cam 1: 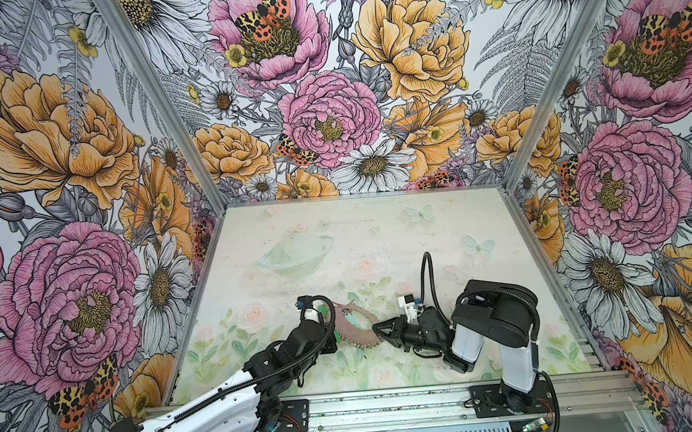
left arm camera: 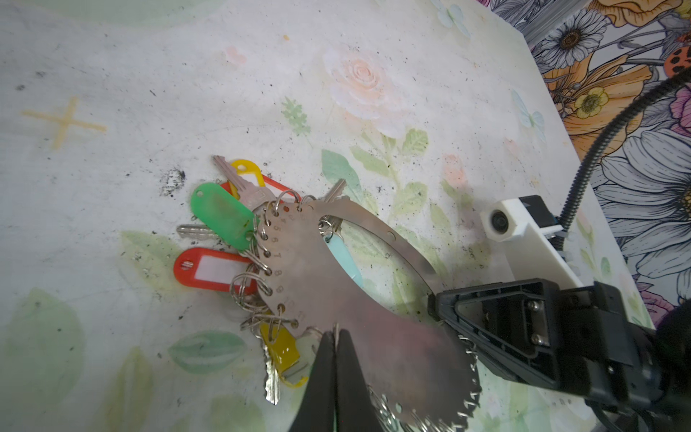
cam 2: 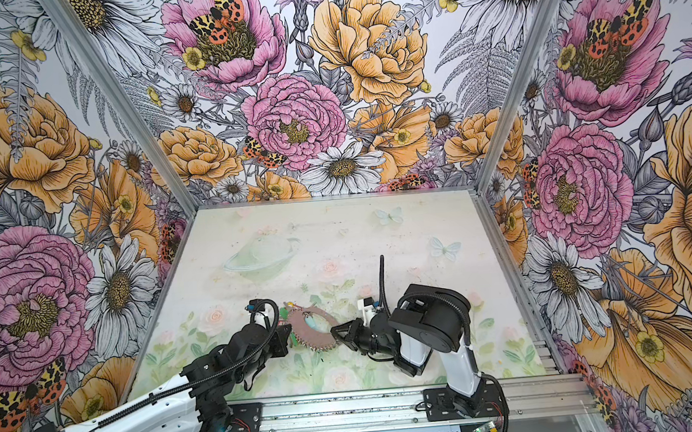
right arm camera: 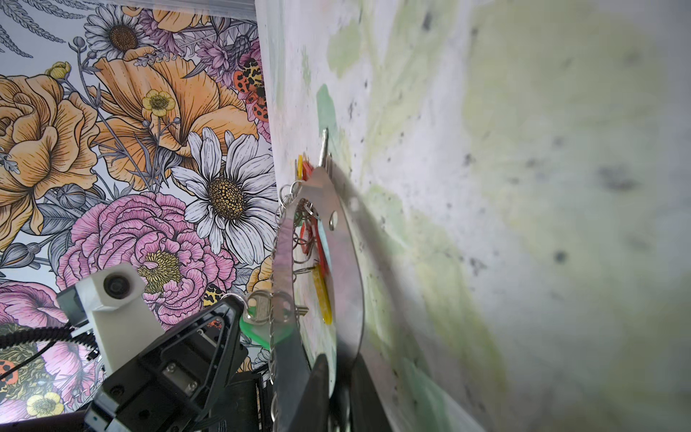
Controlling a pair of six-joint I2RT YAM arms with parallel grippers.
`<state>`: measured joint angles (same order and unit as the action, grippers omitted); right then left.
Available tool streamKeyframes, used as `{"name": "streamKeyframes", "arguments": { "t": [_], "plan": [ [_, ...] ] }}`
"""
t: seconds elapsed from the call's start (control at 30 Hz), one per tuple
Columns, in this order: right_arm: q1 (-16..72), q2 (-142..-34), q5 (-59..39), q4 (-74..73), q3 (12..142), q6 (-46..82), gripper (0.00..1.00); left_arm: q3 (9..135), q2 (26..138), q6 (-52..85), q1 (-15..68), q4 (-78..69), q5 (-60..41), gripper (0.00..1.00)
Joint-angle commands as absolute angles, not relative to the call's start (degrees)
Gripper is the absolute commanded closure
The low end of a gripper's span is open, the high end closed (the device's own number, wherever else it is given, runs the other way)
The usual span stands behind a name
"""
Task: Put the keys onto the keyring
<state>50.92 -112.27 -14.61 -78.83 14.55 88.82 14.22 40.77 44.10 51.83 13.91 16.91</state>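
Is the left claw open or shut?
Shut: in the left wrist view the left claw pinches thin metal at the edge of the keyring, no gap showing.

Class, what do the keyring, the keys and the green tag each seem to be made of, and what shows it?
The keyring: thin sheet metal, dull grey finish, with stamped numbers and punched holes. The keys: brighter silvery metal, with cut teeth. The green tag: probably plastic; smooth, evenly coloured, slightly glossy.
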Motion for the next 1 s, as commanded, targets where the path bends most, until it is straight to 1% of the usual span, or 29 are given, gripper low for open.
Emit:
{"name": "streamKeyframes", "arguments": {
  "t": [0.0, 0.27, 0.4, 0.5, 0.57, 0.63, 0.67, 0.7, 0.77, 0.8, 0.83, 0.9, 0.97],
  "plan": [
    [50.5, -113.4, -13.2, -79.8, 13.9, 87.1, 0.90, 13.4, 41.3, 45.2, 52.2, 12.9, 15.9, 1.00],
    [50.6, -110.7, -13.3, -79.9, 13.9, 85.9, 0.96, 13.0, 42.7, 45.4, 52.3, 11.4, 16.0, 1.00],
    [50.6, -107.6, -11.6, -79.7, 12.6, 83.9, 1.00, 13.7, 43.2, 45.1, 52.2, 12.4, 16.8, 1.00],
    [50.5, -104.3, -9.6, -78.2, 11.3, 81.6, 1.00, 15.0, 42.8, 43.9, 51.4, 14.7, 17.8, 0.91],
    [50.6, -101.3, -9.1, -74.2, 11.0, 79.5, 1.00, 16.3, 42.0, 42.7, 50.3, 17.0, 18.5, 0.83],
    [50.6, -96.5, -8.6, -67.3, 11.2, 77.1, 1.00, 17.8, 40.6, 42.5, 47.8, 19.9, 18.9, 0.72],
    [50.5, -93.3, -8.4, -62.7, 11.8, 75.0, 1.00, 18.5, 39.9, 41.8, 46.2, 20.8, 18.2, 0.70],
    [50.5, -88.8, -8.1, -54.8, 13.2, 72.0, 1.00, 19.1, 39.0, 41.0, 44.0, 21.7, 17.1, 0.67],
    [50.9, -78.2, -5.5, -35.1, 17.7, 63.8, 1.00, 20.0, 37.3, 39.3, 39.7, 22.5, 14.8, 0.64],
    [51.4, -72.7, -2.7, -22.3, 20.8, 58.5, 1.00, 20.4, 36.3, 38.3, 37.6, 22.7, 13.5, 0.62],
    [51.5, -68.0, -0.1, -13.4, 23.5, 54.0, 1.00, 20.8, 35.5, 37.2, 35.3, 22.7, 12.5, 0.60],
    [50.4, -61.5, 2.1, -3.7, 26.4, 48.2, 1.00, 21.8, 34.3, 35.1, 31.5, 22.1, 10.3, 0.59],
    [49.0, -58.4, 2.8, 3.8, 29.2, 42.8, 1.00, 22.3, 33.4, 32.4, 28.8, 20.6, 9.9, 0.56]
  ]
}}
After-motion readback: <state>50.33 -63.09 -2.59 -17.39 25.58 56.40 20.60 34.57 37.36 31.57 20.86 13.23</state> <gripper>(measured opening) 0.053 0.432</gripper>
